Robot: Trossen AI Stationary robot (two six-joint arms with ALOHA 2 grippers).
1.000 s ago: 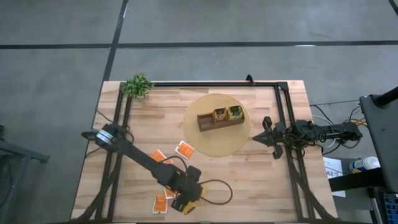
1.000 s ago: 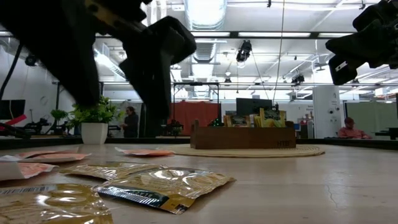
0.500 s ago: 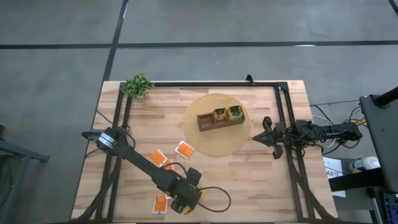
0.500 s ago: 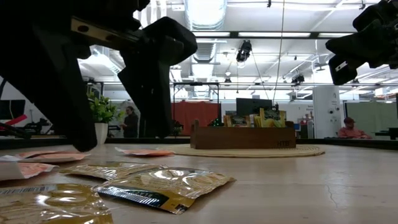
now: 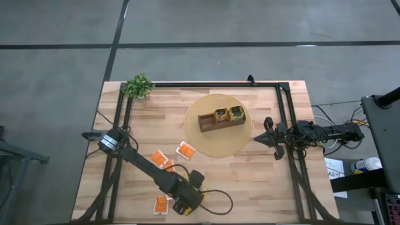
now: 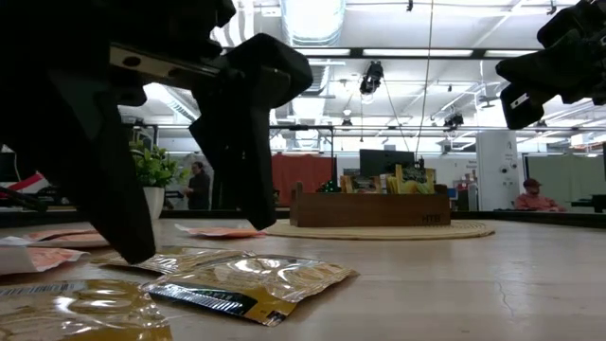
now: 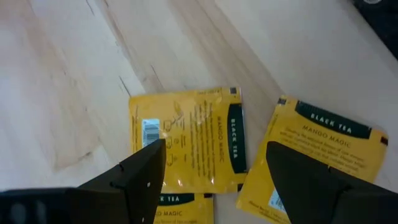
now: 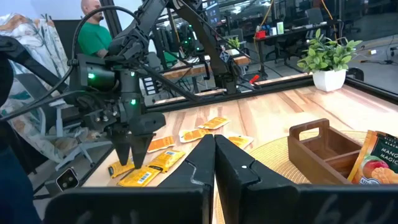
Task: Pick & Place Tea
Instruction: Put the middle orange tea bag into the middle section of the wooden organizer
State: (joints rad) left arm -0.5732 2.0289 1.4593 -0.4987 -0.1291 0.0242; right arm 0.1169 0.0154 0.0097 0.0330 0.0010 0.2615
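Three yellow tea sachets lie flat on the table near its front edge: one between my fingers, one beside it, and one mostly hidden. My left gripper stands open over them, pointing steeply down; the low view shows its fingers low by the sachets. Orange sachets lie flat nearby. Two more sachets stand in the wooden box. My right gripper waits shut at the table's right edge. My left gripper comes at the yellow sachets from above, slanting down. One fingertip stands at the level of a sachet's edge. I cannot tell whether it touches.
The wooden box stands on a round woven mat in the table's far middle. A small potted plant stands at the far left corner. Bare wood lies between the sachets and the right arm. People show in the room beyond.
My left gripper has come down toward the yellow sachets and has rolled a little, staying open. The sachets have not moved.
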